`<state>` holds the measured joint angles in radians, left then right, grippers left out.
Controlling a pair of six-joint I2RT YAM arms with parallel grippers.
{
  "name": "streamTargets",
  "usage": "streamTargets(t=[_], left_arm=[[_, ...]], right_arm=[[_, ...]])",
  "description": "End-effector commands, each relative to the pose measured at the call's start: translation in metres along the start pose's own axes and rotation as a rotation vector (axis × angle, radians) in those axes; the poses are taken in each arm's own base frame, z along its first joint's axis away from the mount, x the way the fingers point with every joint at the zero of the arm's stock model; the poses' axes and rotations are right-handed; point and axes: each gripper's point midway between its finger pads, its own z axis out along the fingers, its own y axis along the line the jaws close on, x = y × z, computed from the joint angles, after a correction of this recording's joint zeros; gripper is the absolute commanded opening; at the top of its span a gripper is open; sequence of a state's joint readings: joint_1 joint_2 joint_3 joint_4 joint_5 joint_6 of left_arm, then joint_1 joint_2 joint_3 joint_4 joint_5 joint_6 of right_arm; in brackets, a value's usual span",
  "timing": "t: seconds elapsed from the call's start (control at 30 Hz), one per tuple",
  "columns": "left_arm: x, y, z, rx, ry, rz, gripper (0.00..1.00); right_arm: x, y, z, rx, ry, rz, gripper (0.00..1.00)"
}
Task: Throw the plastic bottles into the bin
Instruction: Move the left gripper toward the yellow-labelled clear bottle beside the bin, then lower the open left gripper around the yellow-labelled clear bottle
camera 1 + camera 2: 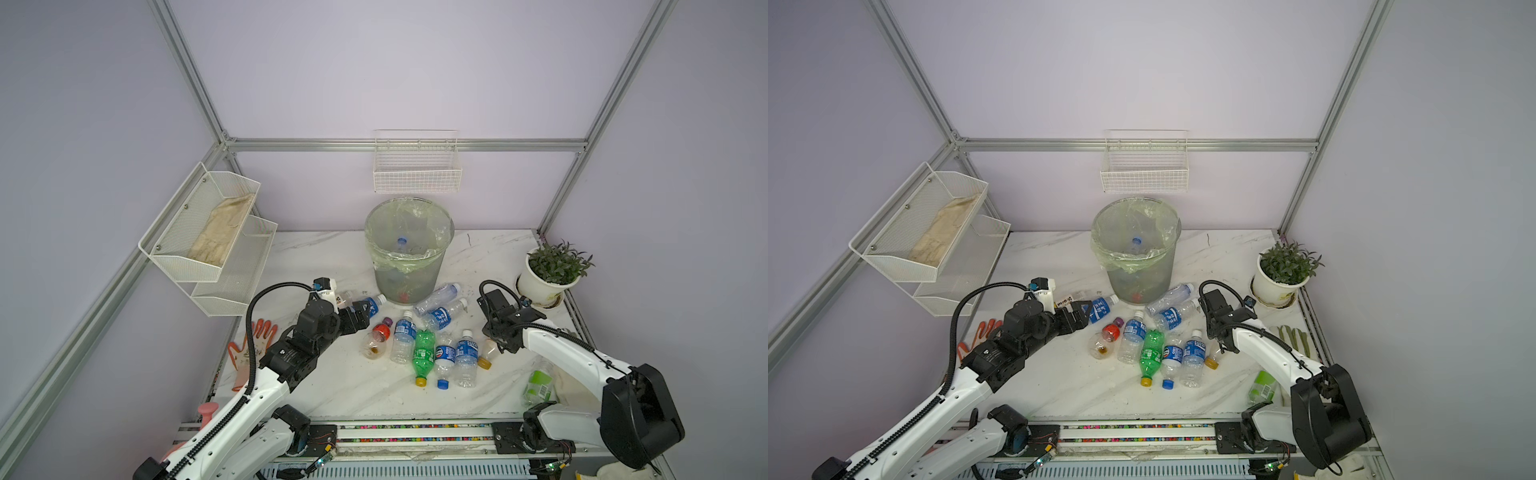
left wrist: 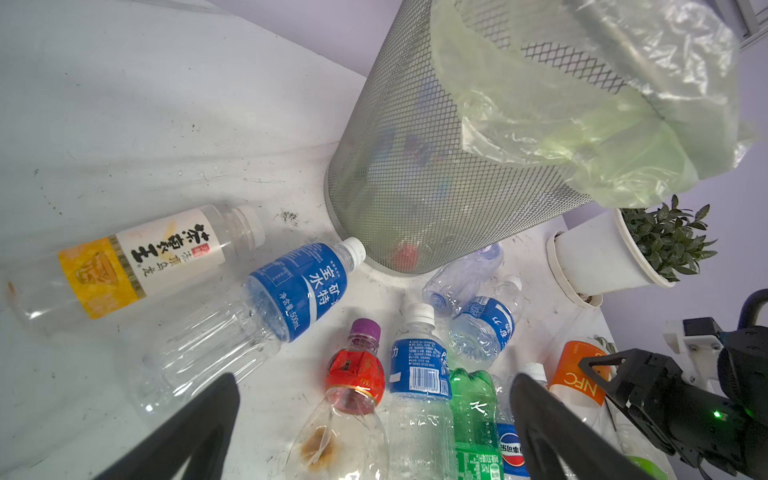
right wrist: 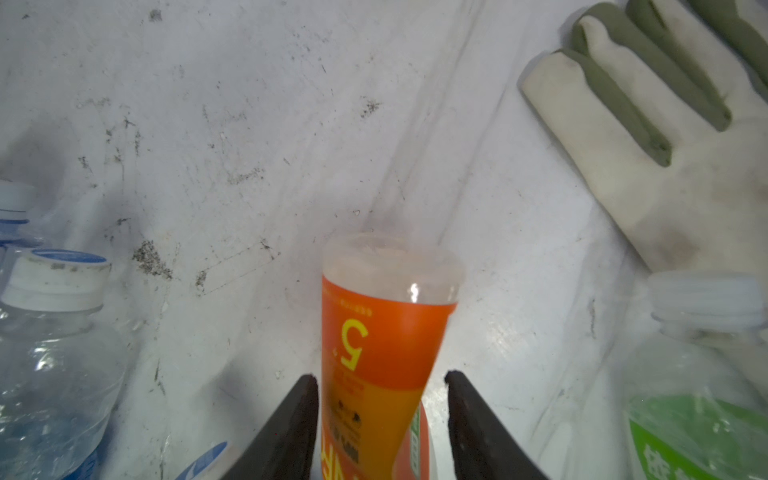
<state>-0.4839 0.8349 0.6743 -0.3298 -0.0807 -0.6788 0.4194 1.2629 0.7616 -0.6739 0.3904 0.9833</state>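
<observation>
The bin (image 1: 409, 274) stands at the back middle with bottles inside, one blue-capped (image 1: 402, 241). Several plastic bottles lie in front of it, among them a green one (image 1: 424, 349) and a red-labelled one (image 2: 357, 370). My left gripper (image 1: 360, 316) is open wide and empty, raised beside a blue-labelled bottle (image 1: 374, 305). In the left wrist view this gripper (image 2: 374, 386) hangs over the red-labelled bottle. My right gripper (image 3: 381, 376) straddles an orange-labelled bottle (image 3: 386, 332) lying on the table. One finger touches it and a narrow gap shows at the other. In a top view this gripper (image 1: 498, 347) is right of the pile.
A potted plant (image 1: 544, 282) stands at the back right. A white-and-green glove (image 3: 648, 124) and a green-labelled bottle (image 1: 538, 384) lie near my right arm. An orange glove (image 1: 249, 349) lies left. White baskets hang on the left wall (image 1: 208, 232) and back wall (image 1: 417, 166).
</observation>
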Motion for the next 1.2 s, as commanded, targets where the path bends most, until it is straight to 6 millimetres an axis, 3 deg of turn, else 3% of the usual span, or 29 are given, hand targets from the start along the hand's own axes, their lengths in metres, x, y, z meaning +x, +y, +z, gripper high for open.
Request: streamTargets(t=[0.0,0.17,0.27,0.5,0.63,0.7,0.8,1.03,1.17], left_arm=[[-0.012,0.002,-0.003,0.018,-0.025,0.024,1.0],[-0.033,0.031,0.008,-0.055,-0.039,-0.021,1.0],[-0.056,0.054,0.024,-0.12,-0.058,-0.04,1.0],[-0.109,0.12,0.104,-0.302,0.111,-0.067,1.0],[-0.135,0.137,0.144,-0.363,0.169,0.019,1.0],[-0.137,0.145,0.169,-0.36,0.218,0.074,1.0],[-0.135,0.164,0.185,-0.439,0.319,0.094,1.0],[-0.141,0.192,0.193,-0.521,0.34,0.185,1.0],[-0.133,0.205,0.198,-0.502,0.377,0.108,1.0]], right_arm=[[-0.008,-0.008,-0.009,0.019,-0.032,0.014,0.53],[-0.009,-0.006,-0.012,0.001,-0.028,0.015,0.51],[-0.009,-0.004,-0.015,-0.016,-0.024,0.019,0.51],[-0.012,-0.003,-0.027,-0.072,-0.031,0.033,0.51],[-0.01,-0.007,-0.03,-0.101,-0.033,0.033,0.52],[-0.008,-0.008,-0.032,-0.118,-0.034,0.032,0.52],[-0.01,-0.009,-0.036,-0.13,-0.039,0.034,0.53],[-0.009,-0.007,-0.043,-0.193,-0.043,0.038,0.55],[-0.012,-0.004,-0.048,-0.207,-0.044,0.034,0.55]])
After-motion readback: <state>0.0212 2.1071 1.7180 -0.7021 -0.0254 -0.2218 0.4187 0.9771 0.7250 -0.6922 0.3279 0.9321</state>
